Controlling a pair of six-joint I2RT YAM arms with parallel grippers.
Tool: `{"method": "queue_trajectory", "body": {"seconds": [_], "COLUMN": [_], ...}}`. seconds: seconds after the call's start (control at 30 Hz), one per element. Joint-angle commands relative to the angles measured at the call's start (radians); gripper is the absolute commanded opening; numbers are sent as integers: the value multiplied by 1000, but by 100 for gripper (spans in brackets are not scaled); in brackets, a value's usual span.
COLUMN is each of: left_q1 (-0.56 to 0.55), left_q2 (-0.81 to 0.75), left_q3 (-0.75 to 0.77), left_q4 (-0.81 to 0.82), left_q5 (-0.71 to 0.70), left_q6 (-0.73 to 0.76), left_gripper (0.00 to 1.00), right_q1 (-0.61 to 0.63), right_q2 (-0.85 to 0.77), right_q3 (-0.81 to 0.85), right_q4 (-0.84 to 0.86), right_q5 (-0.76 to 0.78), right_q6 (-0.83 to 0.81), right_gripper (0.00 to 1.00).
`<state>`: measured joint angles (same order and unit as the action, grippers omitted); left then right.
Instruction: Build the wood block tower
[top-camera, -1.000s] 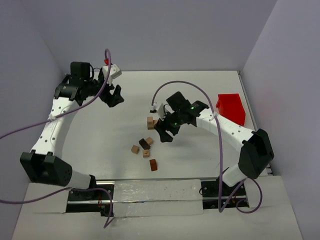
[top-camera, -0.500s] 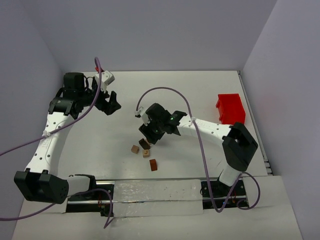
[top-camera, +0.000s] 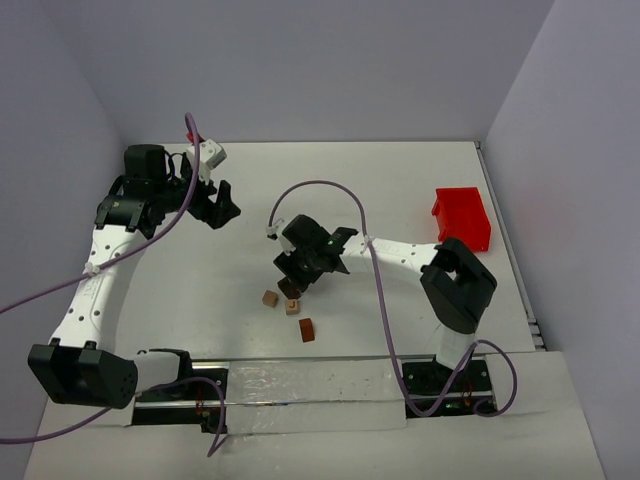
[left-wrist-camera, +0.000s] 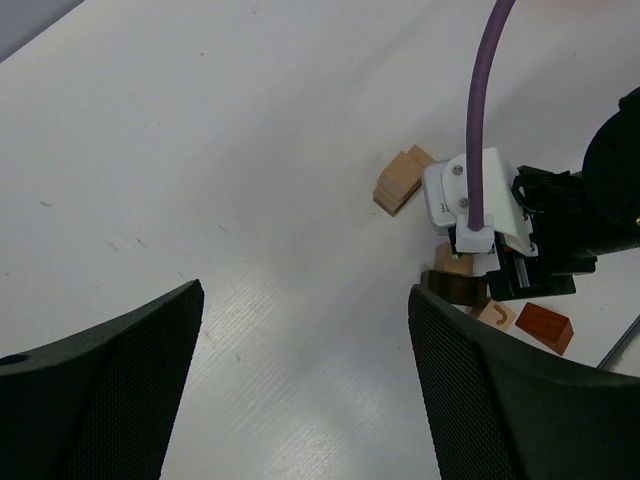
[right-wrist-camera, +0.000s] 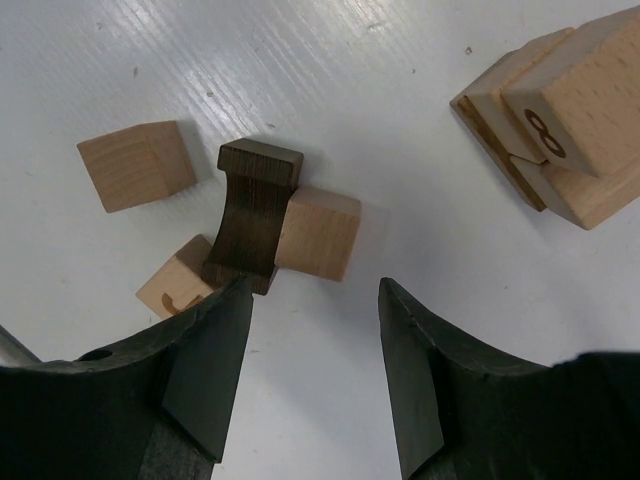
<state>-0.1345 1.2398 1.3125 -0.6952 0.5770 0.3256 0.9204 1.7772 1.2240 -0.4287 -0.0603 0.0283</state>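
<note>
While the right gripper (right-wrist-camera: 312, 300) hangs low over the wood blocks (top-camera: 292, 307), note that its fingers stand apart and grasp nothing. The tip of one finger (right-wrist-camera: 215, 360) meets the near end of the dark brown piece (right-wrist-camera: 252, 215). That piece touches a tan cube (right-wrist-camera: 318, 232) along one side. A second tan cube (right-wrist-camera: 135, 165) lies near it without contact, and a tan block with a curved mark (right-wrist-camera: 175, 285) lies against its other side. A cluster of tan pieces (right-wrist-camera: 545, 120), one marked with an 8, lies apart from these.

Locate all the blocks on the table (top-camera: 400, 180), near its middle, in front of the arm bases. The reddish-brown block (top-camera: 307, 330) lies nearest the bases, separate from the others.

Check the left gripper (top-camera: 220, 212): it hovers at the far left, well apart from the blocks, released wide and empty.

Observe the red bin (top-camera: 462, 225) at the right edge of the table, well apart from the blocks. You cannot tell from the top view what it contains.
</note>
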Motion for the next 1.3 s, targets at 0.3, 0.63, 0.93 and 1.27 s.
{"method": "queue_trajectory", "body": {"seconds": [0.3, 0.63, 0.93, 1.27], "left_q1": [7, 7, 7, 7], "left_q2": [-19, -37, -28, 34], "left_q3": [-1, -27, -21, 31], "left_q4": [20, 19, 10, -99], "left_q5": [11, 3, 15, 125], "left_q6": [27, 53, 71, 119], "left_gripper": [89, 89, 90, 99], "right_q1": [18, 17, -20, -326], "right_q2": [108, 63, -124, -335], "right_q3": [63, 17, -55, 13], "right_q4": [47, 71, 9, -415], "right_q5": [40, 39, -60, -454], "right_q6": [36, 4, -157, -761], "right_gripper": [61, 47, 12, 1]}}
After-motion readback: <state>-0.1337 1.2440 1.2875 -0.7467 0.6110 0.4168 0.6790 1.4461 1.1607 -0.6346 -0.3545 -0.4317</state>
